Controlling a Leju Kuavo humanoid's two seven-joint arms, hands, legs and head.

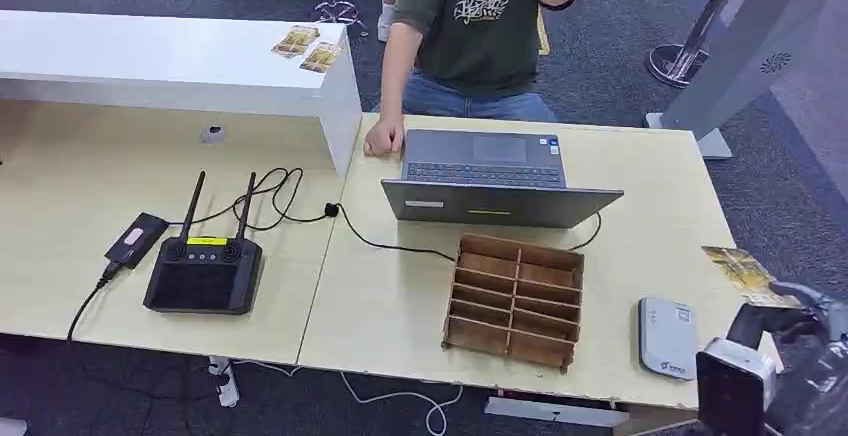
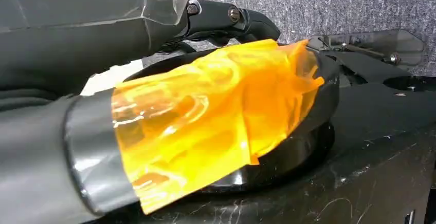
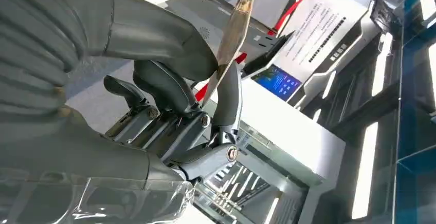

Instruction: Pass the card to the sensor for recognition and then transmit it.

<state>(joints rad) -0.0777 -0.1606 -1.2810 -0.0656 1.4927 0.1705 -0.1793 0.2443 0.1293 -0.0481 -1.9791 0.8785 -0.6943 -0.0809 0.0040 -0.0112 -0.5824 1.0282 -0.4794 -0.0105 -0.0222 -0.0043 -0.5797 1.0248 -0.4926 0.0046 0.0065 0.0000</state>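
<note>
In the head view a yellow-brown printed card [image 1: 738, 272] is held at the table's right edge by my right hand [image 1: 792, 322]. The card sits just right of and beyond the white sensor box [image 1: 667, 336], which lies flat near the front right corner. The right wrist view shows the card [image 3: 235, 31] edge-on, pinched between the thick thumb and a dark finger of my right hand [image 3: 180, 95]. My left hand [image 2: 226, 18] hangs low with a dark finger stretched out and nothing in it.
A wooden compartment rack [image 1: 515, 299] stands left of the sensor, with an open laptop [image 1: 490, 178] behind it. A person [image 1: 475, 26] stands behind the table, one hand [image 1: 384, 138] resting beside the laptop. A black controller [image 1: 205, 271] with antennas, cables, and two cards [image 1: 308, 48] on the white counter lie left.
</note>
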